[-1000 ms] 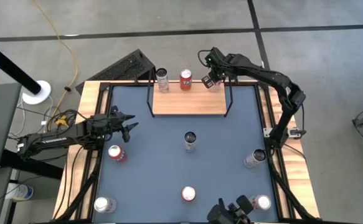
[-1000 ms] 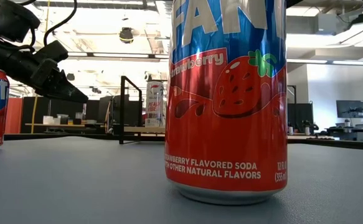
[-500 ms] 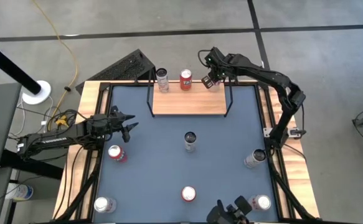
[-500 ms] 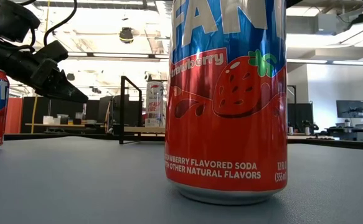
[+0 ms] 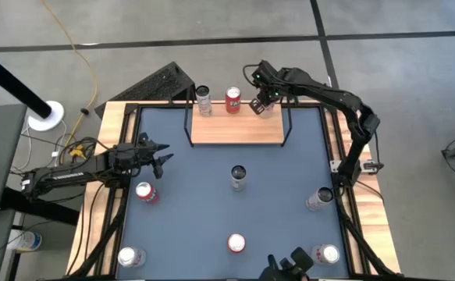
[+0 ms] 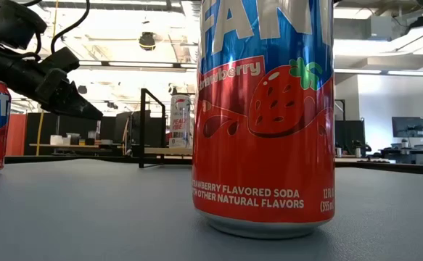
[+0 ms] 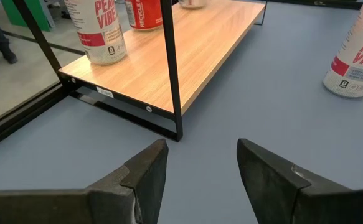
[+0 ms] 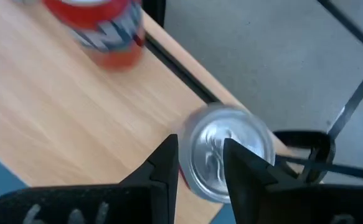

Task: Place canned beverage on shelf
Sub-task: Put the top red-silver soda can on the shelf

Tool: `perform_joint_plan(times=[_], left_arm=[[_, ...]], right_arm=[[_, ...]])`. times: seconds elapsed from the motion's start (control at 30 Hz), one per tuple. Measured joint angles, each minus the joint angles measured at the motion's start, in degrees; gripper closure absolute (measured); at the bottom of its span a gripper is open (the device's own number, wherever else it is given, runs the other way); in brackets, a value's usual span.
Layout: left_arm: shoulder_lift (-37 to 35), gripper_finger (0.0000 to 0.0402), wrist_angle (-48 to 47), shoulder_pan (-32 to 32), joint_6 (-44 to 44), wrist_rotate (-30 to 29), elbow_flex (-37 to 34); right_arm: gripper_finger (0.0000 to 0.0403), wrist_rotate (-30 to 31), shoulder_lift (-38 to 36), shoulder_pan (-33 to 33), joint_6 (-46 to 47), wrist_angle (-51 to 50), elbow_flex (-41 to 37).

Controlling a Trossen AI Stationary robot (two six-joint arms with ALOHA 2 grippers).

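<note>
The shelf [image 5: 236, 126], a light-wood board on a black wire frame, stands at the table's far middle; it also shows in the left wrist view [image 7: 169, 56]. On it stand a white can [image 5: 203, 100], a red can [image 5: 232, 99] and a silver-topped can [image 8: 231, 134] at its right far corner. My right gripper [image 5: 260, 98] hovers just above that silver-topped can, its fingers [image 8: 165, 165] a little apart in front of the can's top. My left gripper [image 5: 161, 156] waits open and empty near the table's left edge, pointing at the shelf.
Loose cans stand on the blue table: one in the middle [image 5: 238, 176], a red one at the left [image 5: 145, 191], a red one at the near middle [image 5: 236, 243], others at the near left [image 5: 129, 256], the right [image 5: 319, 198] and the near right [image 5: 328, 254].
My right gripper has shifted a little toward the table's left over the shelf's right far corner. The cans on the shelf stand as before.
</note>
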Motion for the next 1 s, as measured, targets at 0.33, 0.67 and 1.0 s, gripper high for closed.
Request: perform_joint_plan(times=[0.33,0.67,1.0], left_arm=[[0.0,0.0217,0.0,-0.02,0.0,0.0,0.0],[0.0,0.0217,0.0,0.01,-0.01,-0.02,-0.01],[0.0,0.0217,0.0,0.0,0.0,-0.01,0.0]], right_arm=[[0.0289,1.15,-0.24,4.85,-0.02,-14.7,12.0],[0.029,0.75,-0.22,8.04,-0.33,-16.71,9.14],[0.0298,-0.94,-0.18,2.64,-2.72,-11.07,-1.45]])
